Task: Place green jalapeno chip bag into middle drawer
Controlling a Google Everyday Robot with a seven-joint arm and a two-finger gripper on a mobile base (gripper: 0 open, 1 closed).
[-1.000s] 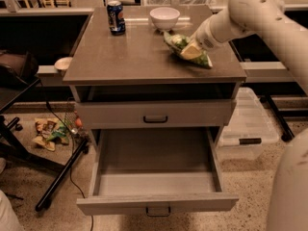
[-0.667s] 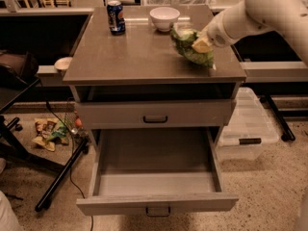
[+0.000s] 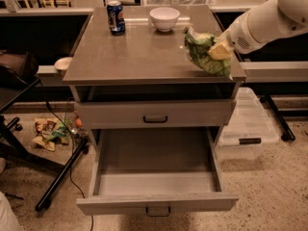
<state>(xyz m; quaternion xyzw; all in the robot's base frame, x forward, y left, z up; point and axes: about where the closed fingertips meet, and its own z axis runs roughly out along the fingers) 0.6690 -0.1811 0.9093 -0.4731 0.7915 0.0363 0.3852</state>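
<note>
The green jalapeno chip bag (image 3: pixel 206 56), crinkled light green, hangs at the right front edge of the cabinet top (image 3: pixel 139 57). My gripper (image 3: pixel 219 50) comes in from the right on a white arm and is shut on the bag, holding its right side. The middle drawer (image 3: pixel 156 179) is pulled wide open below, with a plain grey inside and a dark loop handle (image 3: pixel 158 210) at the front. The grey drawer above it (image 3: pixel 155 113) is shut.
A blue soda can (image 3: pixel 115 17) and a white bowl (image 3: pixel 164 18) stand at the back of the cabinet top. A clear plastic bin (image 3: pixel 248 129) sits on the floor at the right. Mixed wrappers (image 3: pixel 48 131) and black stand legs (image 3: pixel 60 177) lie at the left.
My gripper has moved right and toward the front edge of the cabinet top, carrying the green bag with it. The drawers have not moved.
</note>
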